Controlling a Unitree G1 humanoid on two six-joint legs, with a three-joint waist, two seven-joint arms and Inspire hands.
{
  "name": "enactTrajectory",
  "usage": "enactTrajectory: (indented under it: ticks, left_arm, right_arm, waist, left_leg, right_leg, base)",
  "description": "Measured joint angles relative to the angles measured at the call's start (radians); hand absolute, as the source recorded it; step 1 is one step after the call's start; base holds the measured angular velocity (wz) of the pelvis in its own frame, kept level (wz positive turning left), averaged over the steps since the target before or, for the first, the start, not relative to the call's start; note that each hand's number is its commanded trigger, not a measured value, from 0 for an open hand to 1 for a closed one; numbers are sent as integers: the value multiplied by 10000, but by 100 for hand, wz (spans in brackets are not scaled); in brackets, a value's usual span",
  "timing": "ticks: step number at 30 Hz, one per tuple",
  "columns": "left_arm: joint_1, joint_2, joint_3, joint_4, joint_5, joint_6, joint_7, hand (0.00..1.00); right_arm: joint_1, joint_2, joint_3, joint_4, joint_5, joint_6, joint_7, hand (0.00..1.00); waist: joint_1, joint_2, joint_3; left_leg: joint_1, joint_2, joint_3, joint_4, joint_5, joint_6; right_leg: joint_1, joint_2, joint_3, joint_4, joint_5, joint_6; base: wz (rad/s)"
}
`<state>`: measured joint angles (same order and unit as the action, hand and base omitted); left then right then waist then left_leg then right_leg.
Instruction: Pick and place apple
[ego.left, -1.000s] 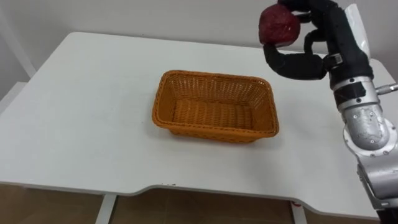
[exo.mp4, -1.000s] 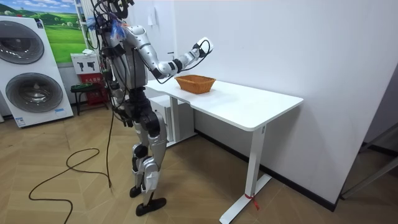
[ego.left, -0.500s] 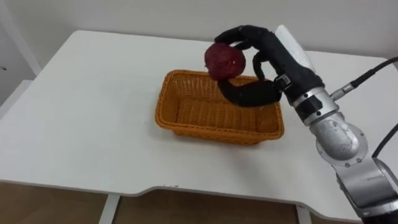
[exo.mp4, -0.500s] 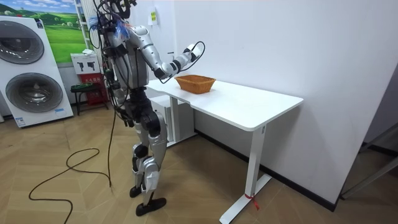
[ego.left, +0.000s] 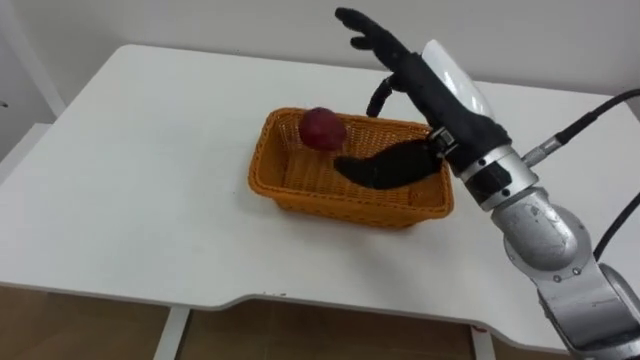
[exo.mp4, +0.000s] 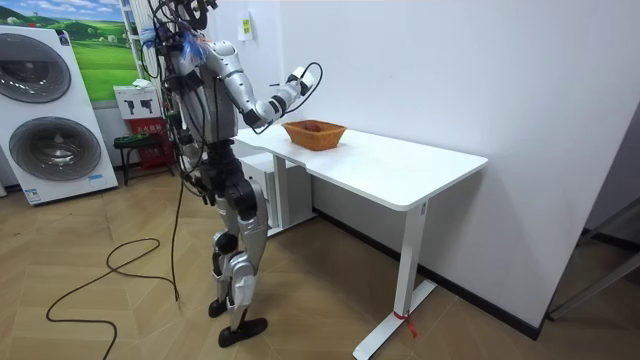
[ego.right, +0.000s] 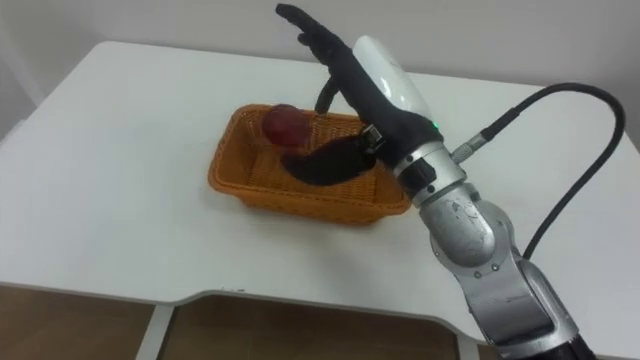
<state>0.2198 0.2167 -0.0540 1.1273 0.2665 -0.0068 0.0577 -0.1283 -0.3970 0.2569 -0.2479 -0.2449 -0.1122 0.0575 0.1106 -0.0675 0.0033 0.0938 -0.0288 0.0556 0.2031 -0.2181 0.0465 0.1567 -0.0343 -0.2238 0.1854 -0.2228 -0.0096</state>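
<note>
Apple (ego.left: 322, 128) out of the right robot hand (ego.left: 430, 92) — now in the basket (ego.left: 340, 205), fingers (ego.left: 368, 28) spread

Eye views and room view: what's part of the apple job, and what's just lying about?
Job: apple, in the wicker basket; right hand, open above the basket; white table.
Lying about: washing machines; landscape poster.

White table (exo.mp4: 400, 170) against a white wall (exo.mp4: 450, 70), wooden floor (exo.mp4: 120, 320), washing machines (exo.mp4: 45, 110) at the room view's left.
</note>
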Motion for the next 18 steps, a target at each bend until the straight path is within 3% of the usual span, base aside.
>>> enactTrajectory:
  ticks: [10, 12, 15, 18]
  left_arm:
    - [-210, 80, 1, 341, -13, -26, 1, 0]
    - [-171, 61, 3, 435, -17, -44, 6, 0]
    - [-87, 38, 103, 414, -10, -43, 50, 0]
    - [44, -91, 666, 414, -5, -54, 49, 0]
  right_arm:
    - [412, 45, -19, 1, 10, -8, -47, 0]
    - [603, 66, -99, 3, 57, -15, -130, 0]
    - [719, 134, -620, 6, 100, -53, -438, 0]
    - [807, 305, -1870, 5, 380, -328, -1059, 0]
  waist:
    - [-28, -11, 8]
    - [-34, -28, 59]
    - [-257, -1, 94]
    - [-419, -1, 65]
  left_leg:
    - [85, 5, 85, -32, 0, 0]
    - [212, 3, 81, -39, 0, 0]
    - [199, 0, 4, -12, -1, 1]
    - [119, 8, 31, -5, -7, 5]
  right_leg:
    - [37, -30, 23, -20, 0, 1]
    - [142, -36, 45, -24, 0, 1]
    - [159, -38, 34, -27, 0, 2]
    - [20, -29, 72, -2, 1, 1]
  base:
    - [0]
    - [0]
    - [4]
    - [-2]
